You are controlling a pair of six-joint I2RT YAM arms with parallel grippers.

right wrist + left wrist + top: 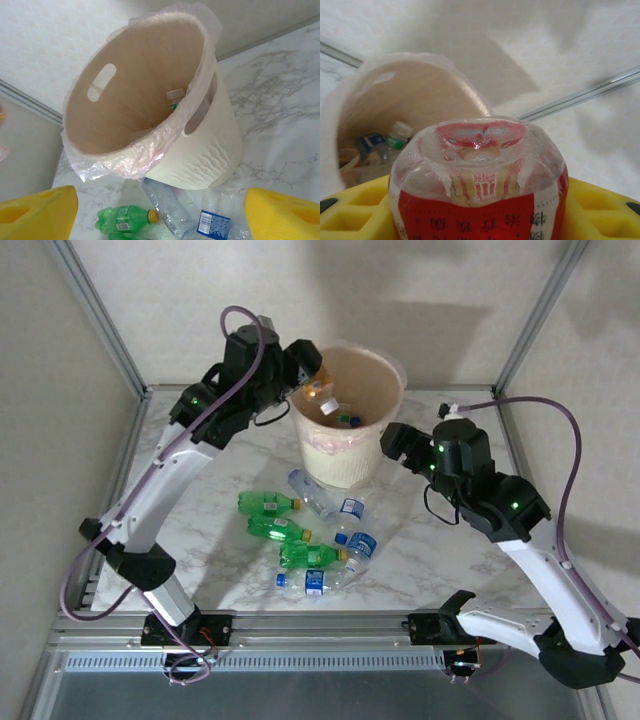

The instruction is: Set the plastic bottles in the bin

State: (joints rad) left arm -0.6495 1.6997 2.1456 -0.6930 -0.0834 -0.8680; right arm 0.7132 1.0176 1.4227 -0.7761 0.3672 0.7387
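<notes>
A: Where does the bin stand?
B: It stands upright on the marble counter, close to the far edge and about in the middle of it. A thin liner is folded over its rim.
A: And the left claw?
B: It is up at the left side of the bin's rim, and it is closed tight on a red-labelled bottle. In the left wrist view this bottle sits between the yellow fingers with its clear base toward the camera. The open mouth of the bin is behind it, to the left.
A: Is something already inside the bin?
B: Yes, a few bottles lie at the bottom. I can see a bottle with a white cap and a blue-labelled one. How many there are in all, I cannot tell.
A: What about the right claw?
B: It hangs just beside the bin, on its right side, above the counter. Its own yellow fingers are wide apart and it holds nothing.
A: Which bottles are on the counter?
B: A loose group lies in the middle of the counter, between the bin and the near edge. Three green bottles lie on their sides in the left part of the group. The clear bottles with blue labels, three as far as I can count, lie around them. The farthest clear bottle is just beside the foot of the bin.
</notes>
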